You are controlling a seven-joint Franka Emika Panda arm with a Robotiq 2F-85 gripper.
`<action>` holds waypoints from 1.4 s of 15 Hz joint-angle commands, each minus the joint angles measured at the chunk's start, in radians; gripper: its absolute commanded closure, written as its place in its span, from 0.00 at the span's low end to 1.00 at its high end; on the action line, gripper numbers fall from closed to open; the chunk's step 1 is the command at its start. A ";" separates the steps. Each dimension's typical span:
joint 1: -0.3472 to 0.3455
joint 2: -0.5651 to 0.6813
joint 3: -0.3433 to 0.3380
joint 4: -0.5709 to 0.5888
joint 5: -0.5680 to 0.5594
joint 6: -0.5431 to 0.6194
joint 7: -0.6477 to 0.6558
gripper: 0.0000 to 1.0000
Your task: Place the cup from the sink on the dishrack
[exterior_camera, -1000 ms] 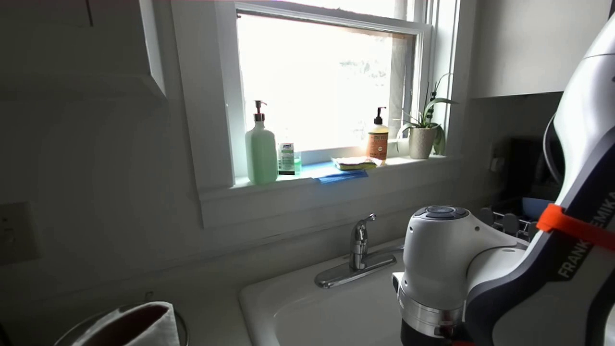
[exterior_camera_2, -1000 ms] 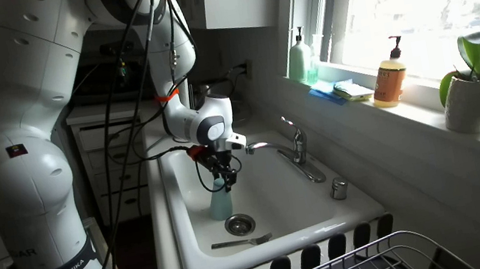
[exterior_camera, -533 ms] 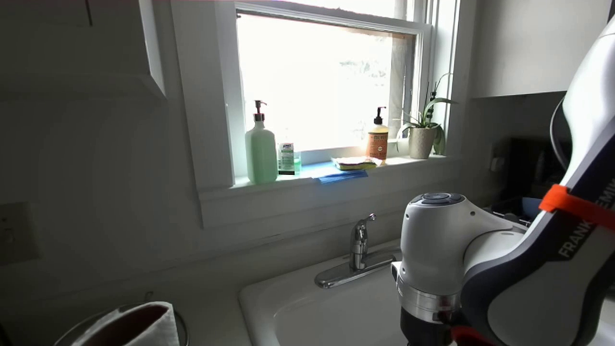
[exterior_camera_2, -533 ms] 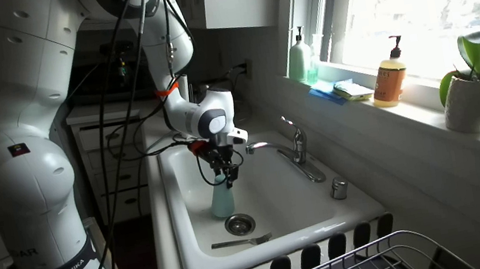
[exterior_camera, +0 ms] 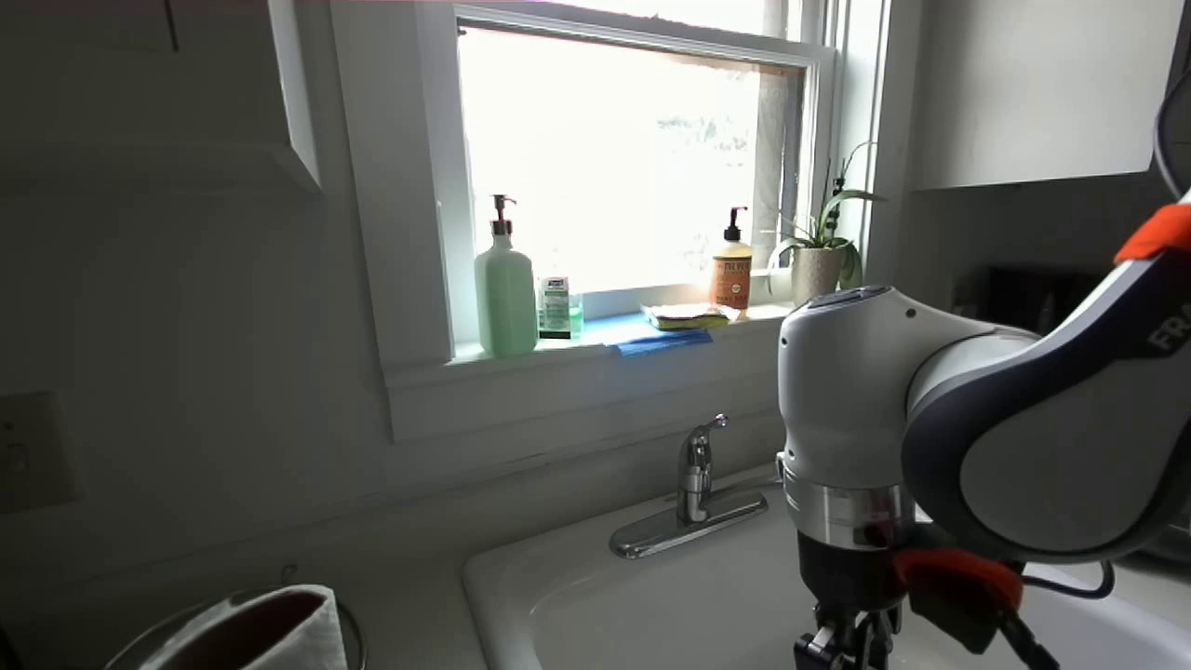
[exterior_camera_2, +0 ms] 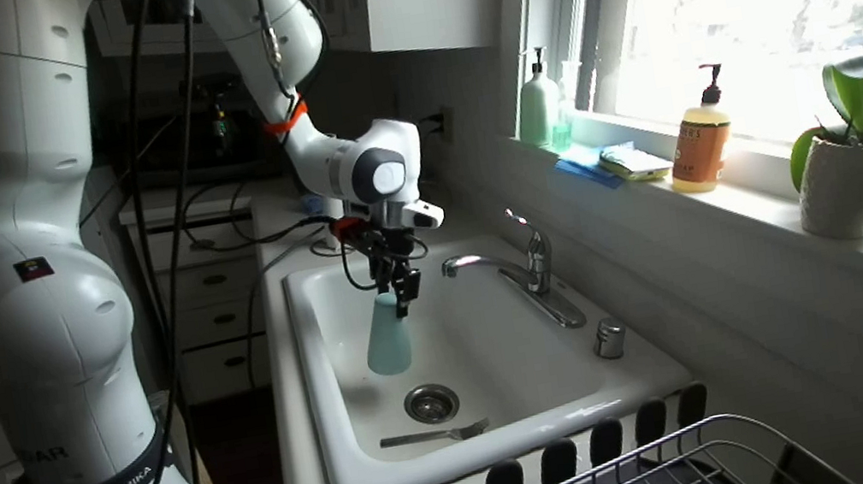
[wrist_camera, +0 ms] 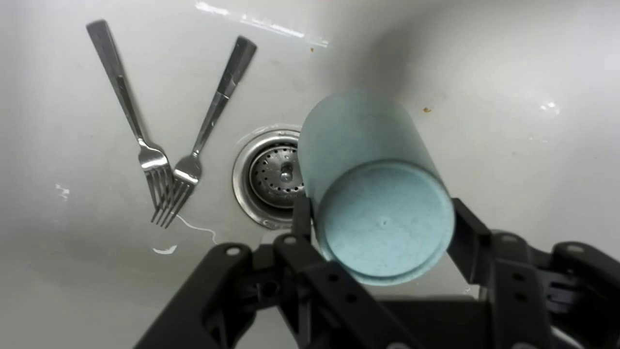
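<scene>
The pale bluish cup (exterior_camera_2: 388,340) is upside down and slightly tilted, raised above the floor of the white sink (exterior_camera_2: 400,482). Its shadow falls on the basin below. In the wrist view, the cup's closed base (wrist_camera: 385,223) faces me. My gripper (wrist_camera: 380,211) is shut on the cup near its base, one finger on each side. The gripper also shows in both exterior views (exterior_camera_2: 395,293) (exterior_camera: 845,642). The wire dishrack (exterior_camera_2: 675,470) stands on the counter beyond the sink's near end, partly out of frame. The cup is out of view in an exterior view that shows the sink (exterior_camera: 577,605).
A chrome faucet (exterior_camera_2: 537,268) has its spout reaching over the basin, beside the gripper. Two forks (wrist_camera: 160,155) lie in the sink near the drain (wrist_camera: 276,182). Dark prong caps (exterior_camera_2: 557,463) stand up along the rack's sink side. Soap bottles (exterior_camera_2: 700,143) and a potted plant (exterior_camera_2: 851,184) line the windowsill.
My gripper has risen with the cup in it. The cup has left the basin floor and hangs higher, tilted a little. The forearm and wrist have moved up in both exterior views.
</scene>
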 commanded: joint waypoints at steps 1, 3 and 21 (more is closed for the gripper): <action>-0.005 -0.136 -0.001 -0.046 -0.045 -0.130 0.088 0.58; -0.019 -0.199 0.005 -0.052 -0.058 -0.209 0.114 0.58; -0.139 -0.423 0.049 0.008 -0.134 -0.616 0.113 0.58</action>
